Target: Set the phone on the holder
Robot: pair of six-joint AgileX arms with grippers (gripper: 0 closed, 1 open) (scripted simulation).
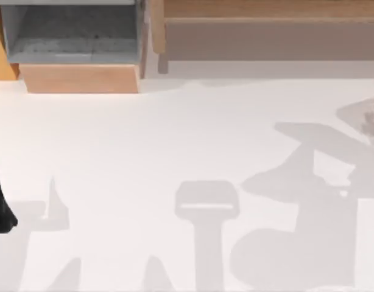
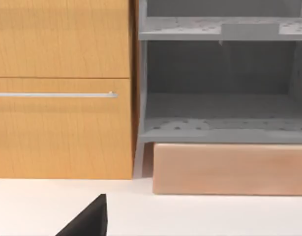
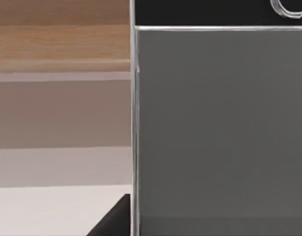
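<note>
Rendered indoor room, home or office in style: a white worktop (image 1: 175, 134) bordered by a wooden cabinet (image 2: 62, 88) and grey shelving (image 2: 220, 73) facing the left end effector.

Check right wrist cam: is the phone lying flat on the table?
No: the phone stands close before the right wrist camera, grey screen facing it and black bezel at one end, above the white table.

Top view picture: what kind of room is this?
Probably a rendered kitchen or workshop: a white table set against a wooden cabinet, grey shelves and a wooden bench.
</note>
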